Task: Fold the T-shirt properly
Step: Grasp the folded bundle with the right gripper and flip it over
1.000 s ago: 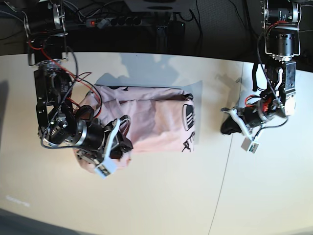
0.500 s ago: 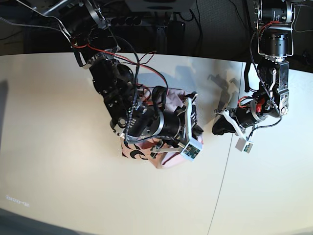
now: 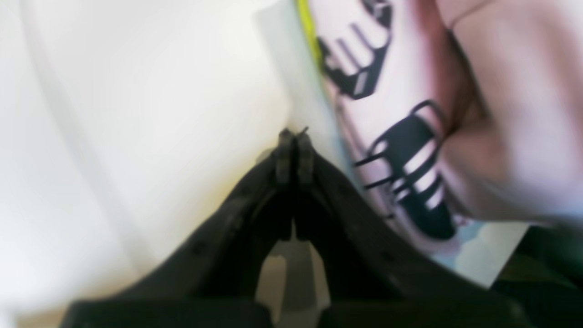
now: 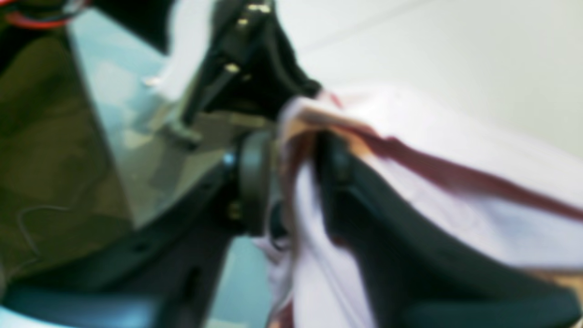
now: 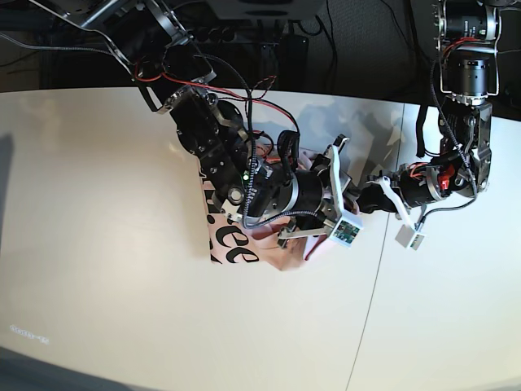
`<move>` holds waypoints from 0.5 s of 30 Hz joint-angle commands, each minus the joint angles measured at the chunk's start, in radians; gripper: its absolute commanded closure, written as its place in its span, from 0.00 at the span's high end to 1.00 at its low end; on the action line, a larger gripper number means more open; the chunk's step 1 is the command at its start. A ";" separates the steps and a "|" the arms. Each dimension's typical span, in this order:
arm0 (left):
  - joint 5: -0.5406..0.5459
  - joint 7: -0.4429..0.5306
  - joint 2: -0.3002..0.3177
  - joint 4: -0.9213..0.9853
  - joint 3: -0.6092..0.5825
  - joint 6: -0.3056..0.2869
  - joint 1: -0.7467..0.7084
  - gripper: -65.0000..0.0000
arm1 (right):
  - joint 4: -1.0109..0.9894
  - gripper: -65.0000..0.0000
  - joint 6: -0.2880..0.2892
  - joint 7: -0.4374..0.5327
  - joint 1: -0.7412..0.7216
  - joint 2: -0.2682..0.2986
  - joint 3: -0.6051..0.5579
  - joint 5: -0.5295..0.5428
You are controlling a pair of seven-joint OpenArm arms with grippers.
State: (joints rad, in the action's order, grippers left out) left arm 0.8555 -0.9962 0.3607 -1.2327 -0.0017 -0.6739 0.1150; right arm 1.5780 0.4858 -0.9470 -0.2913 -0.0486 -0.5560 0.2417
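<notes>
The pale pink T-shirt (image 5: 232, 244) lies bunched into a narrow fold on the white table, black lettering showing at its near left corner. My right arm reaches across it. The right gripper (image 5: 332, 197) is over the shirt's right end. In the right wrist view that gripper (image 4: 296, 177) has its jaws apart, with a fold of pink cloth (image 4: 455, 150) running between them and over one finger. My left gripper (image 5: 368, 199) sits just right of the shirt. It is shut and empty (image 3: 294, 139) above bare table, with the printed cloth (image 3: 410, 150) beside it.
A seam (image 5: 373, 277) runs through the table (image 5: 98, 204) to the right of the shirt. Beyond the table's far edge are a power strip (image 5: 244, 32) and loose cables. The two grippers are very close together over the shirt's right end.
My right arm swept from the shirt's left end to its right end, carrying cloth over so the lettered side shows. Its jaws have parted. The left arm barely moved.
</notes>
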 commanded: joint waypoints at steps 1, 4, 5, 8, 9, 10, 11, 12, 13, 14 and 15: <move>-0.005 -0.003 0.028 -0.008 0.003 -0.023 0.023 0.00 | 0.016 0.39 -0.044 0.031 -0.022 -0.020 0.001 0.031; 0.004 -0.006 0.079 -0.008 0.003 -0.023 0.037 0.00 | 0.017 0.48 -0.044 0.058 -0.039 -0.035 0.001 0.094; 0.016 -0.008 0.098 -0.008 0.003 -0.023 0.040 0.00 | 0.019 0.48 -0.045 0.067 -0.051 -0.040 0.002 0.102; 0.062 -0.034 0.145 -0.010 0.020 -0.024 0.043 0.00 | 0.034 0.48 -0.045 0.072 -0.097 -0.056 0.019 0.101; 0.089 -0.051 0.155 -0.010 0.036 -0.024 0.043 0.00 | 0.043 0.48 -0.045 0.072 -0.113 -0.057 0.034 0.096; 0.117 -0.071 0.162 -0.010 0.056 -0.024 0.043 0.00 | 0.052 0.48 -0.045 0.067 -0.127 -0.056 0.053 0.090; 0.148 -0.092 0.167 -0.010 0.079 -0.024 0.043 0.00 | 0.059 0.48 -0.044 0.055 -0.140 -0.057 0.080 0.082; 0.184 -0.114 0.170 -0.011 0.104 -0.024 0.043 0.00 | 0.064 0.48 -0.044 0.040 -0.153 -0.056 0.111 0.078; 0.220 -0.138 0.172 -0.011 0.130 -0.024 0.043 0.00 | 0.064 0.47 -0.044 0.026 -0.166 -0.056 0.145 0.076; 0.257 -0.166 0.172 -0.014 0.157 -0.024 0.043 0.00 | 0.064 0.43 -0.044 0.018 -0.174 -0.053 0.178 0.077; 0.294 -0.200 0.171 -0.019 0.183 -0.024 0.042 0.00 | 0.064 0.32 -0.044 0.018 -0.179 -0.047 0.208 0.076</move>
State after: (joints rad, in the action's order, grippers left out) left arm 1.1355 -1.2121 0.5129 -1.2327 0.1749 -0.6750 0.1368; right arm 1.6253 0.4843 -0.9520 -0.4438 -0.0868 -0.3458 0.3061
